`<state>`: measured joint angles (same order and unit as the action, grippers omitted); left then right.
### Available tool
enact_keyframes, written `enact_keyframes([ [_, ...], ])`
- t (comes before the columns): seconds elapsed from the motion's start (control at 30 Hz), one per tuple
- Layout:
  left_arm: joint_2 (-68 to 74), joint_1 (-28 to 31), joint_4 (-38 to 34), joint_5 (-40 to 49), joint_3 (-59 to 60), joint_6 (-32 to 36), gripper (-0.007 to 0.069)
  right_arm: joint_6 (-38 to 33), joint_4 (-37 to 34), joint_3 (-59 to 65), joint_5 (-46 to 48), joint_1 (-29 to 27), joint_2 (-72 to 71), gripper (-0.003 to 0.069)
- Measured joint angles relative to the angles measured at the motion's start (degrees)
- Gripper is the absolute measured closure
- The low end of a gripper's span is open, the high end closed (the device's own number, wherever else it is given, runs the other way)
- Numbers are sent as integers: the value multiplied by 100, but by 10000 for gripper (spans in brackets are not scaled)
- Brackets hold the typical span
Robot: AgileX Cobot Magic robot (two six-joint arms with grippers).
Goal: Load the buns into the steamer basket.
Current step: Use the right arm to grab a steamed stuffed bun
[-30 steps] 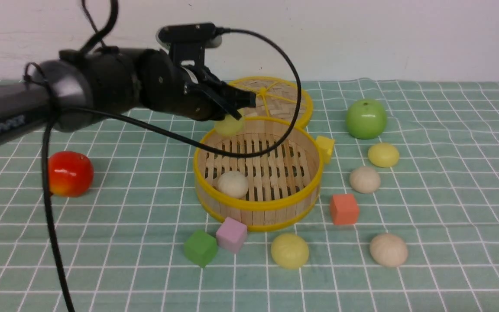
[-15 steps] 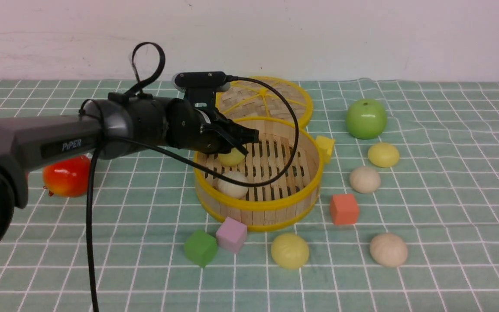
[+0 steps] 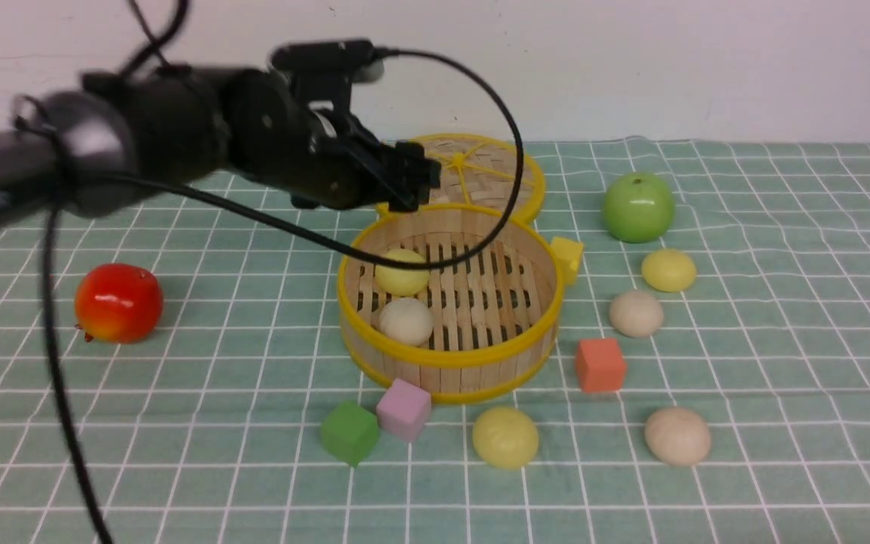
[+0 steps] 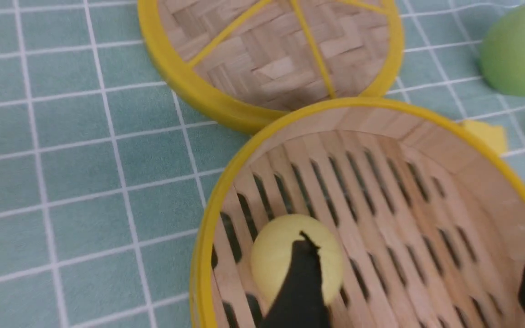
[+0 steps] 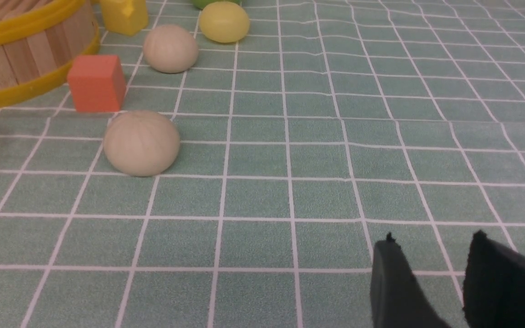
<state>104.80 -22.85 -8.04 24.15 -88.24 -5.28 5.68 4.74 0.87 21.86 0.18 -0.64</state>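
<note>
The steamer basket (image 3: pixel 450 357) stands mid-table. Two buns lie on its slatted floor, a pale yellow bun (image 3: pixel 402 272) and a beige one (image 3: pixel 405 321). My left gripper (image 3: pixel 416 177) hovers above the basket's back left, open and empty. In the left wrist view its gripper (image 4: pixel 422 246) is spread wide over the slats, with the yellow bun (image 4: pixel 280 246) below one finger. Outside lie a yellow bun (image 3: pixel 668 270), a beige bun (image 3: pixel 636 313), another beige bun (image 3: pixel 677 436) and a yellow bun (image 3: pixel 505 437). My right gripper (image 5: pixel 433 239) is low over the cloth, open with nothing between its fingers.
The woven lid (image 3: pixel 480 170) lies behind the basket. A green apple (image 3: pixel 638 205) sits at the back right and a red apple (image 3: pixel 118 302) at the left. A yellow cube (image 3: pixel 567 257), orange cube (image 3: pixel 600 364), pink cube (image 3: pixel 403 408) and green cube (image 3: pixel 350 432) ring the basket.
My left gripper went down into the basket with the yellow bun, opened and let it go, then rose again. The bun now rests on the slats. The right arm stayed still.
</note>
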Motion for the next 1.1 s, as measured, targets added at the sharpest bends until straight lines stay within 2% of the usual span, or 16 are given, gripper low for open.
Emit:
enact_keyframes([
  [0.07, -408, 0, 97, 432, 0, 0, 38, 0, 0, 0, 0, 0, 0, 419],
  [0.2, -1277, 0, 289, 1378, 0, 0, 127, 0, 0, 0, 0, 0, 0, 419],
  [0.3, -1927, 0, 392, 1890, 44, -93, 264, 0, 0, 0, 0, 0, 0, 419],
  [0.33, -1971, 0, 399, 1906, 54, -107, 286, 0, 0, 0, 0, 0, 0, 419],
  [0.43, -2761, 0, 612, 1976, 449, -443, 484, 0, 0, 0, 0, 0, 0, 419],
  [0.53, -3393, 0, 1007, 1972, 887, -882, 621, 0, 0, 0, 0, 0, 0, 419],
  [0.57, -3636, 0, 1222, 1972, 1118, -1056, 638, 0, 0, 0, 0, 0, 0, 419],
  [0.87, -4960, 0, 2444, 2167, 2727, -2422, 638, 0, 0, 0, 0, 0, 0, 419],
  [1.1, -5631, 0, 2773, 2285, 3116, -2822, 638, 0, 0, 0, 0, 0, 0, 419],
])
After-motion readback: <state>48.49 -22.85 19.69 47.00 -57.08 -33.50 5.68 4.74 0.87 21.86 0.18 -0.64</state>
